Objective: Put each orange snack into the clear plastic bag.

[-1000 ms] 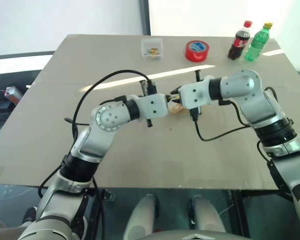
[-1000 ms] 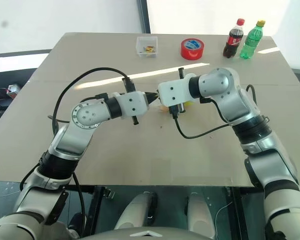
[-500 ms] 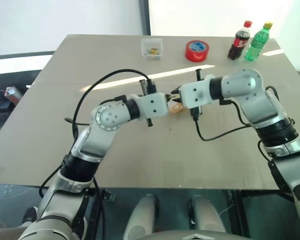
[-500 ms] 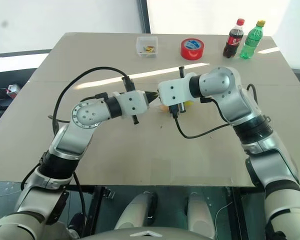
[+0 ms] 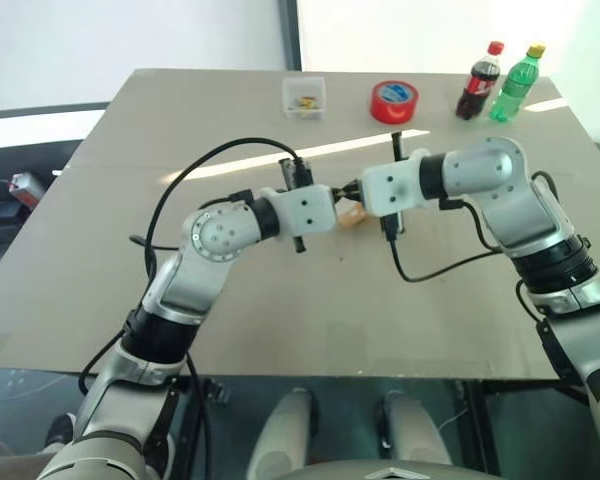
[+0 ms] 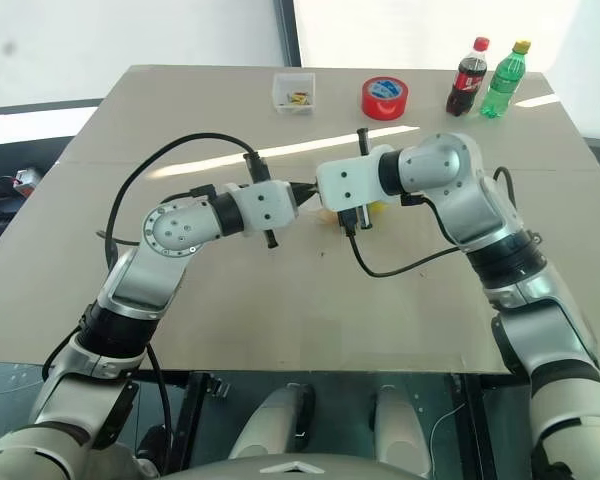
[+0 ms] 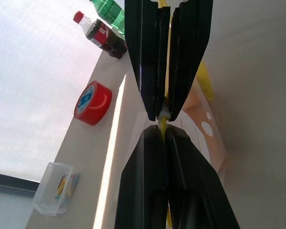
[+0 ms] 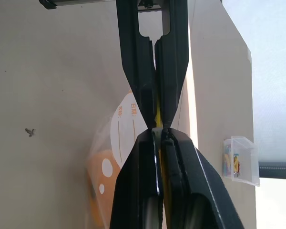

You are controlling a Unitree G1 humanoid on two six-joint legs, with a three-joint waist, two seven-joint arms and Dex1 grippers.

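The bag (image 8: pixel 115 157) is pinched by its yellow strip between the closed left tool (image 7: pixel 163 125) and closed right tool (image 8: pixel 157 131). It looks thin, light and floppy, so the strip is judged the best place to hold.

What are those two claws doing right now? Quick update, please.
Left gripper and right gripper both shut on the clear plastic bag's yellow strip, tip to tip. Orange shows inside. Nothing in the way.

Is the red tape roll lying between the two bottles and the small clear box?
Yes: along the table's far edge, the tape roll sits with the box on one side and the bottles on the other.
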